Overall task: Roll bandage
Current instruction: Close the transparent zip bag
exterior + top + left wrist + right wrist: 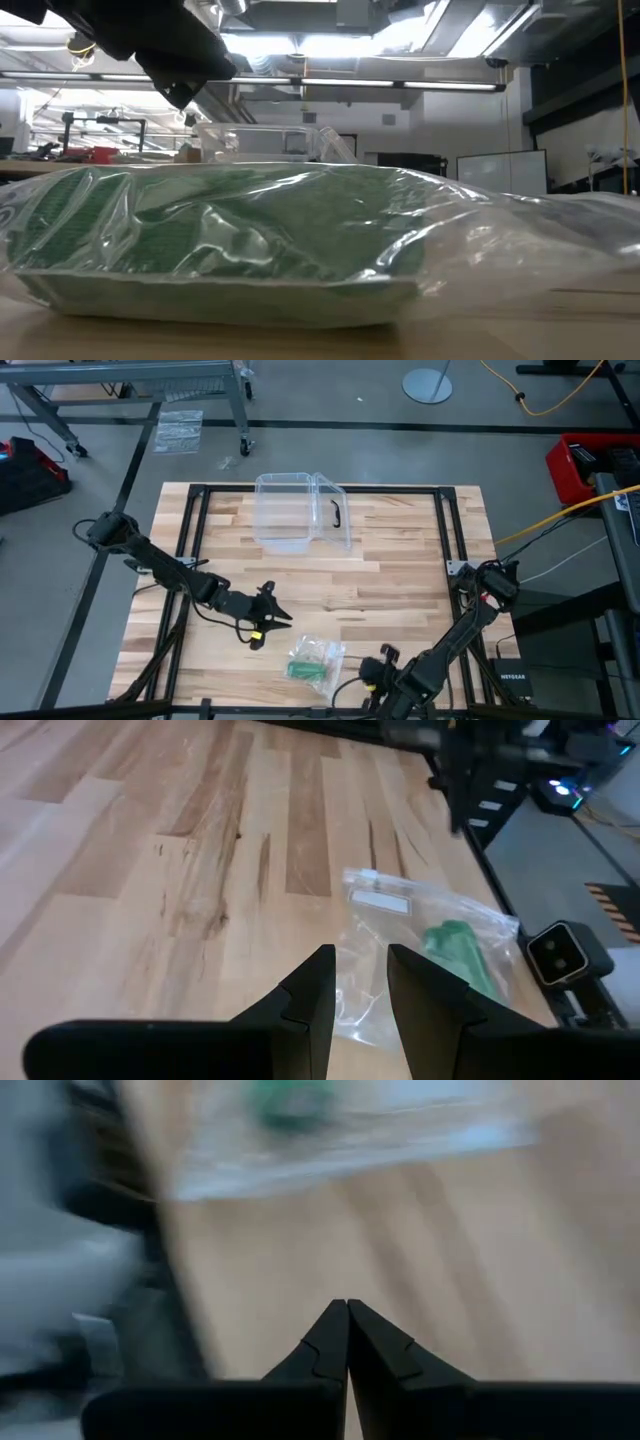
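Wooden table (400, 570): left hand (358, 982) half-open, empty, near bagged bandage (458, 952).

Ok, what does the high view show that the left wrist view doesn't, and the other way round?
Only the high view shows the clear plastic box at the table's far side, and the right gripper, shut, near the front edge beside the bag. Only the left wrist view shows the white label on the plastic wrapper and the gap between the left gripper's fingers, which hold nothing. Both show the green bandage still inside its wrapper on the wooden table.
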`<state>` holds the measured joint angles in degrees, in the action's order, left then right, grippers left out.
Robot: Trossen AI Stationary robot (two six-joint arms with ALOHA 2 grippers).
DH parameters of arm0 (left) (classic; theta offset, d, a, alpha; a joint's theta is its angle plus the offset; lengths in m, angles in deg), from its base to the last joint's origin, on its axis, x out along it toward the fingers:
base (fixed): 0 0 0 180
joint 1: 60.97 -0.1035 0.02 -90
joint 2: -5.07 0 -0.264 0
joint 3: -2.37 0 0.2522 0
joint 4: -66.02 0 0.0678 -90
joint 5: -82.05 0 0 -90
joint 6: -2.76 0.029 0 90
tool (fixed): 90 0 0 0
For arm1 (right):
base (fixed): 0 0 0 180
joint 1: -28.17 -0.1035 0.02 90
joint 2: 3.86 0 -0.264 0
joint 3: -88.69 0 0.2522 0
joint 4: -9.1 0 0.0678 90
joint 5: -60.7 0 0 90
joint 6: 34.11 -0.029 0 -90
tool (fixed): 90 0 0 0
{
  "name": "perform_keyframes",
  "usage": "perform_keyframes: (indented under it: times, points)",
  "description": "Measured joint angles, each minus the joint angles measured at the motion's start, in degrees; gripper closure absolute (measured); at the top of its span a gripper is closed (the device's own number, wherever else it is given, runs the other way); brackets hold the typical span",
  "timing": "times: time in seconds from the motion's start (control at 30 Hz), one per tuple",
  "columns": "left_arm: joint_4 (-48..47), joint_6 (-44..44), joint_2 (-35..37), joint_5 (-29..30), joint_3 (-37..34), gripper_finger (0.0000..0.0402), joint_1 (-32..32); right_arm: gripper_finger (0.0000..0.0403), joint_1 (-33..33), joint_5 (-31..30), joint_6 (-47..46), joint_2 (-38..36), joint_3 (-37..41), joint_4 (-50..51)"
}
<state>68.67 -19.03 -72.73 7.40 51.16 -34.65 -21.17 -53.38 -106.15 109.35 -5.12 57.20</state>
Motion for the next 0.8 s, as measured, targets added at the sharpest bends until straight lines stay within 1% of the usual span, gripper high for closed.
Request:
perform_keyframes:
  times: [0.07,0.2,0.3,0.6,0.73,0.8]
  points:
    - [0.22,-1.25,0.02,0.0,0.0,0.0316,-0.06,0.0391,0.2,0.96,0.02,0.0,3.55,-10.46]
    - [0.55,-3.36,0.02,0.0,0.0,0.0316,0.24,0.0391,1.3,3.29,0.17,0.0,6.93,-22.6]
    - [0.64,-4.35,0.02,0.0,0.0,0.0316,0.44,0.0391,2.04,4.18,0.21,-0.04,7.1,-23.82]
    - [0.74,-7.55,0.04,0.02,0.0,0.0315,2.37,0.0391,3.72,4.0,-0.24,-0.02,7.1,-24.35]
    - [0.72,-6.34,0.04,0.02,0.0,0.0315,3.05,0.0391,5.63,5.21,-7.52,0.01,7.08,-23.76]
    - [0.72,-6.3,0.04,0.03,0.0,0.0315,3.4,0.0391,6.44,5.94,-9.25,0.42,7.08,-23.59]
